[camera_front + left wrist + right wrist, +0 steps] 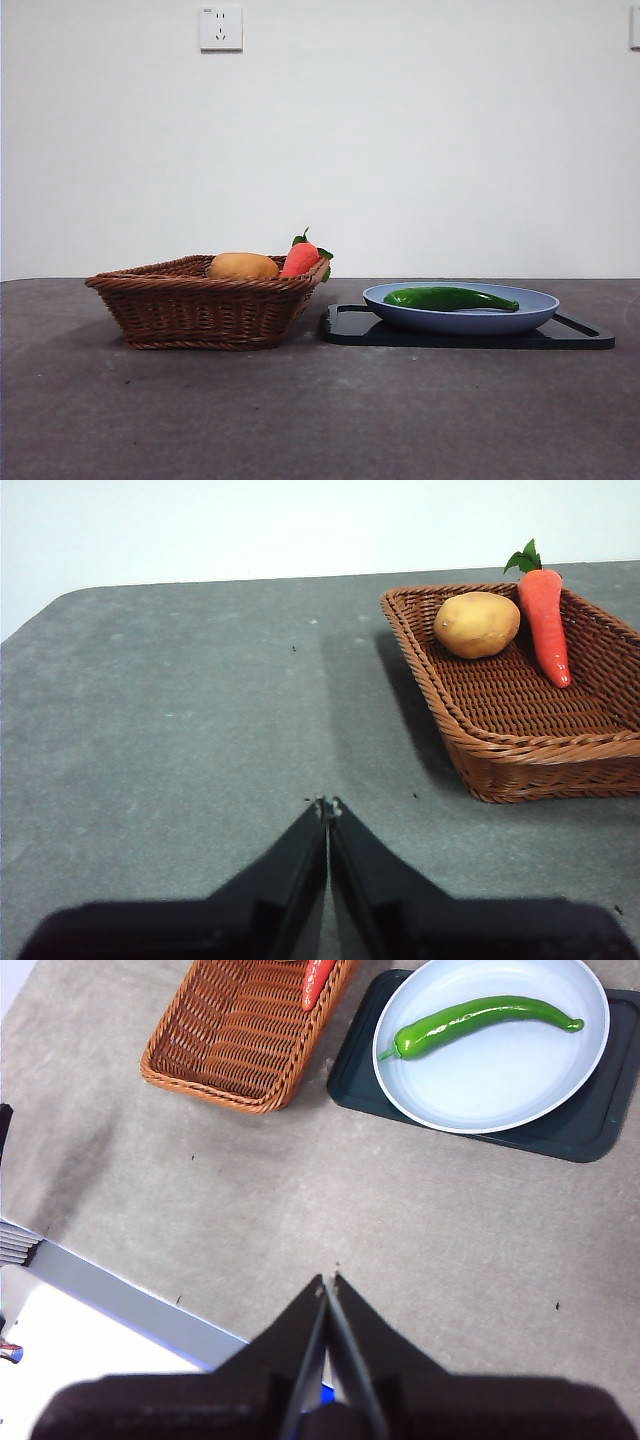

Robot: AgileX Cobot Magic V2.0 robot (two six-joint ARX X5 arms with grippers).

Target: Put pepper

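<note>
Bare table (300,420) fronts pepper (450,298) inside plate (400,312) rim.

Matte black, wedge-shaped fingers (300,870) on both arms

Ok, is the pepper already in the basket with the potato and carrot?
No, the pepper lies on the blue plate atop the dark tray, beside the wicker basket.
</note>
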